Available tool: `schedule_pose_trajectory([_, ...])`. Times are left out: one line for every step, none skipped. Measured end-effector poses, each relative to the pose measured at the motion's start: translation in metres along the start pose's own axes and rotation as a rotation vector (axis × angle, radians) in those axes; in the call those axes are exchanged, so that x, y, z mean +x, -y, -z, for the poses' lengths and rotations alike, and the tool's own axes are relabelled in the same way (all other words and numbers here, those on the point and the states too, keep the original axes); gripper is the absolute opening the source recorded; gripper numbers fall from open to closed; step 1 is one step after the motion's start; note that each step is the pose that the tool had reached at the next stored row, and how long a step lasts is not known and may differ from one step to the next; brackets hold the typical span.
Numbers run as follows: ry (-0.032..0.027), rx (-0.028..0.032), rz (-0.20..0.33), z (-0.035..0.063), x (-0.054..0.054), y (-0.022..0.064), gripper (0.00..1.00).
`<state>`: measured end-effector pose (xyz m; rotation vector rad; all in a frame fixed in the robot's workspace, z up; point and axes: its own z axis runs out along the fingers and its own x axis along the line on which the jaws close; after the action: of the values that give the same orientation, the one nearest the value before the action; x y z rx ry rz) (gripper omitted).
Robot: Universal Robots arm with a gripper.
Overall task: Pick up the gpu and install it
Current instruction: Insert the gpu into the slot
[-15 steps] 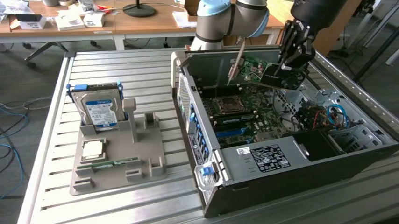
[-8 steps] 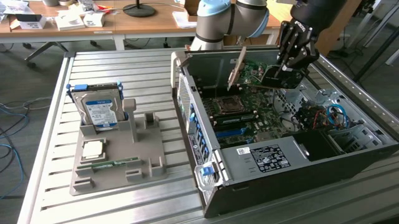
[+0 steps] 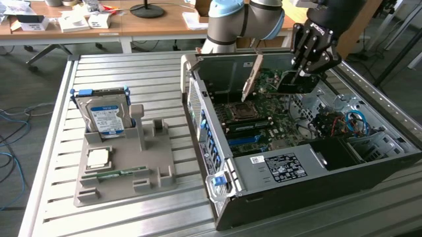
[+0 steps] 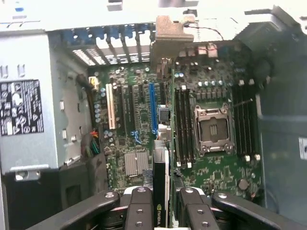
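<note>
**Clamped and held on edge**

The fingers of the gripper are clamped on the gpu, which stands on edge between them with its metal bracket at the far end. Beyond the fingertips lies the motherboard in the open case. Well apart, a hard drive stands in a grey holder.

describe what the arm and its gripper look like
The arm is silver-grey tubing with light blue joint caps. The gripper is black, with chunky linked fingers studded with round silver pivot pins.
</note>
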<state>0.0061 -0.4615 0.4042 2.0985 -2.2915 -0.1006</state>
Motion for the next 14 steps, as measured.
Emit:
schedule_pose_trajectory([-0.0010,-0.0003,0.015,-0.0002,0.0000,0.0000,0.26])
schedule_pose_trajectory([-0.0019,-0.0005,0.027,-0.0002,-0.0001,0.0000,0.26])
schedule_pose_trajectory([-0.0024,-0.0006,0.033,-0.0003,-0.0002,0.0000,0.26])
schedule_pose_trajectory([-0.0026,-0.0007,0.035,-0.0002,-0.0002,0.0000,0.26])
schedule_pose_trajectory([-0.0026,-0.0007,0.035,-0.0002,-0.0002,0.0000,0.26])
schedule_pose_trajectory([-0.0025,-0.0007,0.035,-0.0003,-0.0002,0.0000,0.26])
schedule_pose_trajectory([-0.0023,-0.0003,0.035,-0.0005,-0.0002,-0.0002,0.26])
schedule_pose_trajectory([-0.0016,0.0029,0.036,-0.0007,-0.0002,-0.0009,0.26])
schedule_pose_trajectory([-0.0006,0.0075,0.037,-0.0010,-0.0002,-0.0016,0.26])
schedule_pose_trajectory([0.0003,0.0122,0.038,-0.0014,-0.0001,-0.0022,0.26])
schedule_pose_trajectory([0.0013,0.0174,0.040,-0.0021,-0.0001,-0.0028,0.26])
schedule_pose_trajectory([0.0021,0.0229,0.041,-0.0027,0.0000,-0.0033,0.26])
schedule_pose_trajectory([0.0029,0.0286,0.043,-0.0034,0.0002,-0.0042,0.26])
schedule_pose_trajectory([0.0036,0.0341,0.044,-0.0042,0.0003,-0.0052,0.26])
